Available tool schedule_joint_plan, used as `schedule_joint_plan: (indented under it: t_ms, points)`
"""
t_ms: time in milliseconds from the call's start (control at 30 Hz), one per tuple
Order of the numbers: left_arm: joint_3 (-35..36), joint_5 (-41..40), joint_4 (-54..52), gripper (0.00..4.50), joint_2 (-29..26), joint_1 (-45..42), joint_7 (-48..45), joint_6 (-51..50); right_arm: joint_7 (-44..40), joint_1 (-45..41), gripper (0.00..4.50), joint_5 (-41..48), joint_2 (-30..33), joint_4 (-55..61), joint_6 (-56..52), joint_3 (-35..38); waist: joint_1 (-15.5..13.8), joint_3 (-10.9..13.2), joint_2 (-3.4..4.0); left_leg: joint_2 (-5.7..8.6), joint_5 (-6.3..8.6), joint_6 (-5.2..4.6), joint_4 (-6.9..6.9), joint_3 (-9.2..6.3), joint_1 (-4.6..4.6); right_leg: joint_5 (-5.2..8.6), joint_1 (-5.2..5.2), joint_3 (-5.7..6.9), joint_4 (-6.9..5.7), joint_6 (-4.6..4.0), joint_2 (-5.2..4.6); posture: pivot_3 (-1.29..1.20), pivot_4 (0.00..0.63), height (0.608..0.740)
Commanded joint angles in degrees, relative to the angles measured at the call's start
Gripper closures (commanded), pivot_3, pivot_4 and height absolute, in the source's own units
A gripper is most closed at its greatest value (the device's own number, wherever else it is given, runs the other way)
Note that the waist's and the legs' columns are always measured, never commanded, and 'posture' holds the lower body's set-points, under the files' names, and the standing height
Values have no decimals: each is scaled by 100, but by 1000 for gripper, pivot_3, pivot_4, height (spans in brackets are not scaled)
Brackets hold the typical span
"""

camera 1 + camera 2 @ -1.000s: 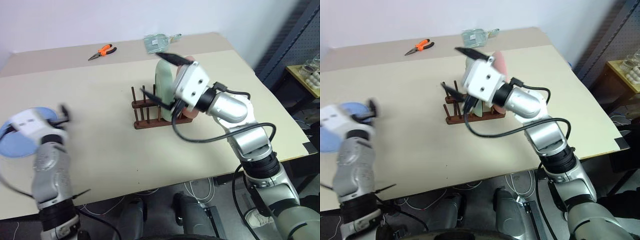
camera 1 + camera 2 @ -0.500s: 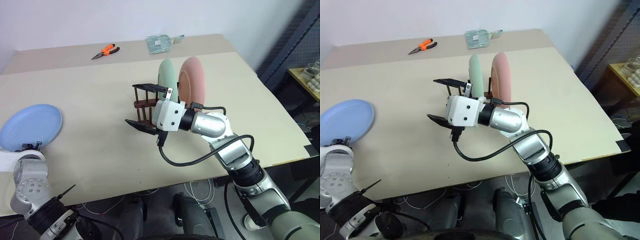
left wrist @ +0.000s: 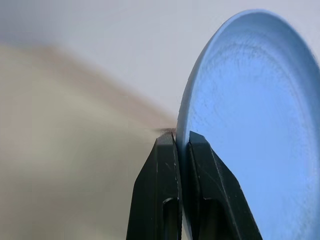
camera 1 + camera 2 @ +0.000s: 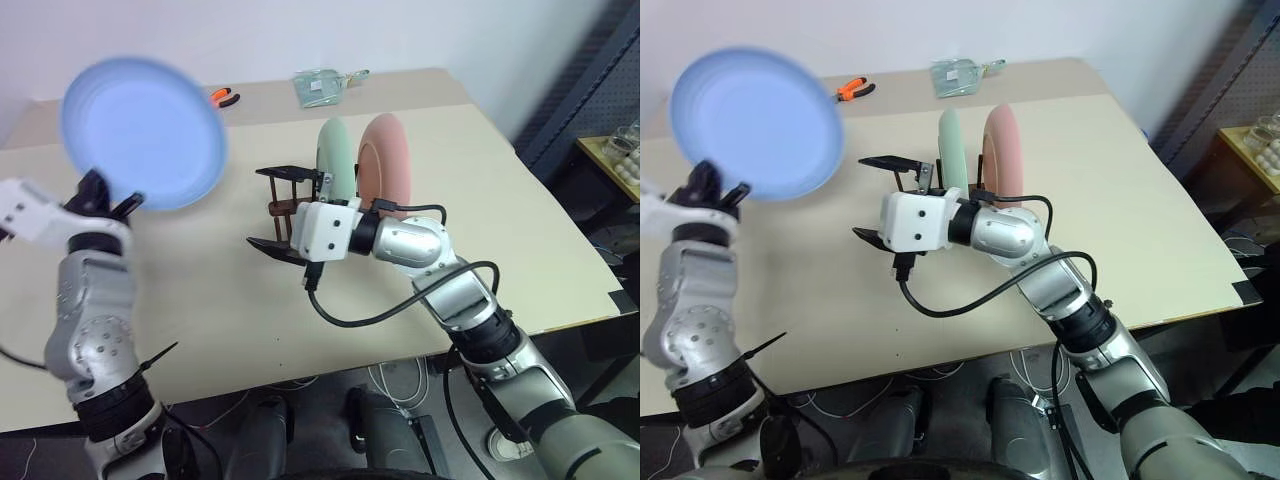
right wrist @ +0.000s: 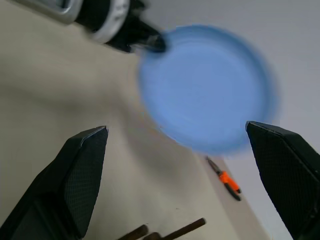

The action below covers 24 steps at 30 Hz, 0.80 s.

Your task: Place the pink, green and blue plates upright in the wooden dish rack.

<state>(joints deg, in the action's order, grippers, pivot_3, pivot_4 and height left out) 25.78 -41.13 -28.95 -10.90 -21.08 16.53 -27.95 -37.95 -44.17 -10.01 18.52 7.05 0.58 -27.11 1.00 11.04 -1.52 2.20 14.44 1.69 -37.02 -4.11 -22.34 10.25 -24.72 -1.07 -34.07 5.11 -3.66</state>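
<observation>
Blue plate (image 4: 143, 132) hangs high at 10 o'clock, pinched only at its rim by your left gripper (image 4: 103, 196); it may slip before the rack (image 4: 292, 207). Right gripper (image 4: 280, 208) gapes empty.

worktop (image 4: 450, 170): beige, fills most of my forward view | pliers (image 4: 850, 89): orange handles, lying flat near my worktop's far edge, partly hidden in my left eye view | clear dustpan (image 4: 320, 85): greenish, far edge, well apart from pliers | shelf (image 4: 615, 150): off my right side, holds small pale items, too small to identify
</observation>
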Motion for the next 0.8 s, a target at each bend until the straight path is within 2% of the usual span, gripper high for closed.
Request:
schedule_joint_plan:
  t_ms: [33,233,267,300,500,533,600,800]
  points:
    - [-365,66,-542,4452,142,-185,156,59,453,-583,0,-825,-142,-709,464,-152,9,0,0,-1,0,0,2,1,0,0,-1,0,1,0,1,0,150,739]
    - [-695,109,-737,4452,408,-55,234,35,798,-1098,0,-1227,-578,-1686,671,-155,-8,0,1,-6,0,1,8,0,0,-10,-8,0,-2,17,9,0,150,739]
    - [-718,106,-746,4500,439,-9,229,45,848,-1135,536,-1322,-610,-1795,707,-172,-10,1,1,-6,0,1,7,-1,-1,-10,-8,0,-2,16,9,0,150,739]
    - [-736,73,-758,4500,475,36,225,48,878,-1149,808,-1390,-647,-1861,742,-180,-11,1,1,-4,-1,1,6,1,-2,-8,-8,-1,-1,14,8,0,150,739]
    - [-791,34,-782,4500,515,164,146,44,846,-1069,3980,-1551,-781,-1792,815,-174,-20,1,1,-3,-1,2,4,0,-4,-2,-7,-2,1,2,8,0,150,739]
    - [-774,-10,-775,4167,530,174,114,67,838,-1044,4468,-1576,-782,-1760,832,-183,-20,1,1,-3,-1,2,4,-1,-4,-1,-7,-2,0,2,8,0,150,739]
    - [-743,-107,-766,3478,511,169,65,29,838,-1000,4500,-1623,-776,-1716,865,-197,-19,3,5,-3,-1,2,4,-1,-4,-1,-7,-1,0,1,8,0,150,739]
    - [-600,-283,-753,393,482,58,68,63,878,-930,4500,-1710,-763,-1662,879,-193,-19,3,4,-3,-1,2,4,-2,-4,-1,-7,-1,-1,1,8,0,150,739]
